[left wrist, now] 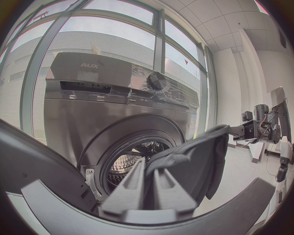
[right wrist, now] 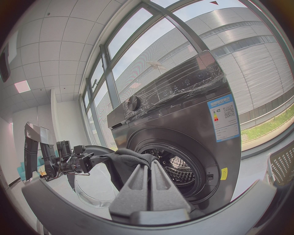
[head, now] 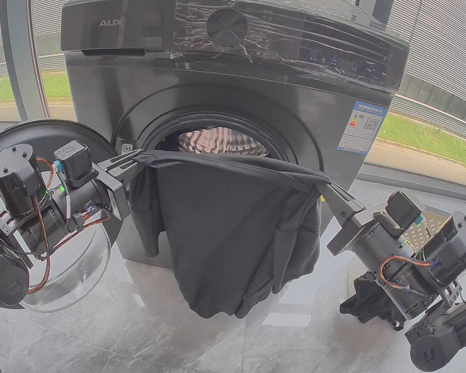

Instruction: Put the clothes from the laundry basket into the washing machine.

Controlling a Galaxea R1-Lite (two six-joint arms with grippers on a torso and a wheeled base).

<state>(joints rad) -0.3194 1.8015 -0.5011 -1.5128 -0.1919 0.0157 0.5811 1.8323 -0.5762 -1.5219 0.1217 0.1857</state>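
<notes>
Gripping dark grey fabric garment [head: 230, 237] with left gripper [head: 136, 157] and right gripper [head: 325, 188] clenched, spread before open grey metal front-loading washing machine [head: 114, 88].

At the centre of the head view the hanging black garment [head: 230, 237] covers the lower half of the opening of the washing machine [head: 102, 91], leaving the top of the drum [head: 223, 141] in sight. Its folds bury the tips of the left tool [head: 139, 156] and right tool [head: 326, 185]. At right, the arm hides most of the laundry basket [head: 422, 230]; the dark heap [head: 369, 304] beneath, partly covered, is probably more clothing.
</notes>
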